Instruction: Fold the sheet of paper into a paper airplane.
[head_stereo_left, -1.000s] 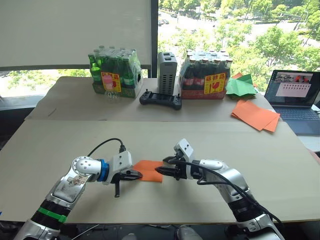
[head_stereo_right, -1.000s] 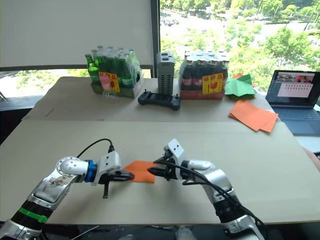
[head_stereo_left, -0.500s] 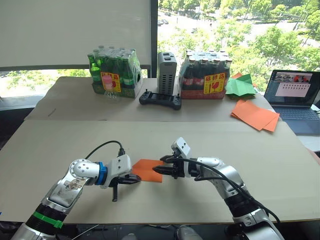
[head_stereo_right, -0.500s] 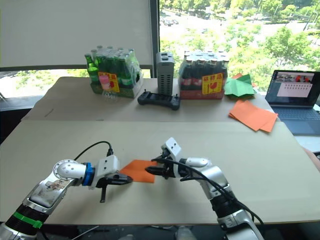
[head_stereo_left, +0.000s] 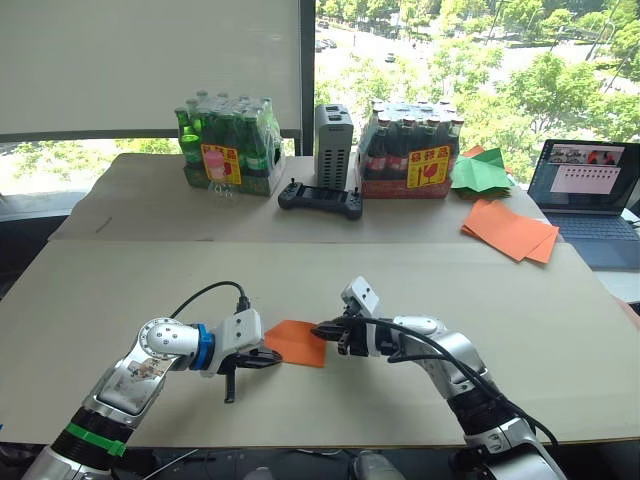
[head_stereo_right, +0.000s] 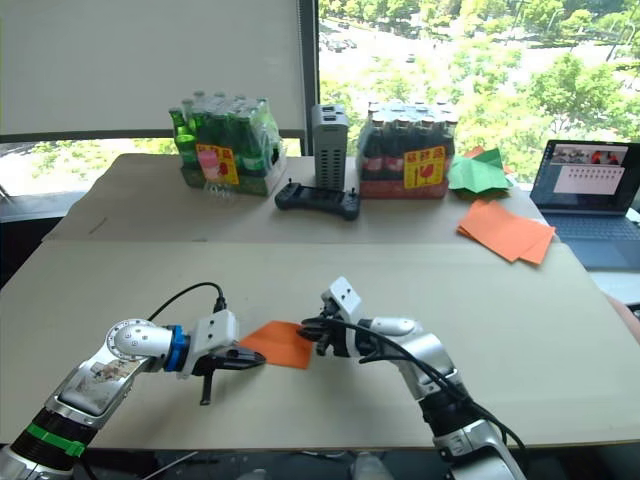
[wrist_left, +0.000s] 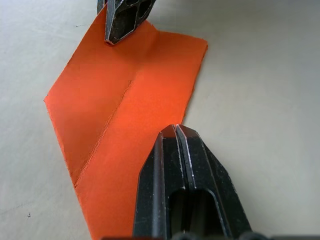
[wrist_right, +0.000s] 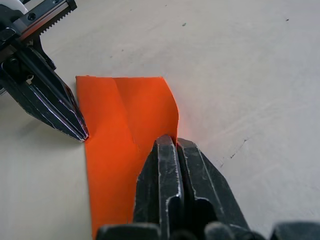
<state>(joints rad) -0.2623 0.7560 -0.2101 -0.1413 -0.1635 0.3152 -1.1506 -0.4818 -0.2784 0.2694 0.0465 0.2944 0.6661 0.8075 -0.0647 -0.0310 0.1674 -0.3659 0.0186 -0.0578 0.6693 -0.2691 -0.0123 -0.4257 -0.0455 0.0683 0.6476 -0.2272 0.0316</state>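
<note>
The right arm has edged inward, closed left gripper (head_stereo_left: 272, 357) and right gripper (head_stereo_left: 322, 331) pressing opposite ends of the sheet of paper (head_stereo_left: 296, 342) mid-table, only partly folded, no airplane yet.

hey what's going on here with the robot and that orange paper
The robot is partway through folding a paper airplane. The sheet of paper lies flat on the table, already creased, with one corner folded in. The left gripper and the right gripper both have their fingers shut and press their tips on opposite edges of the sheet. It is not yet a narrow pointed plane. Spare orange sheets and a green paper shape sit at the far right.
</note>
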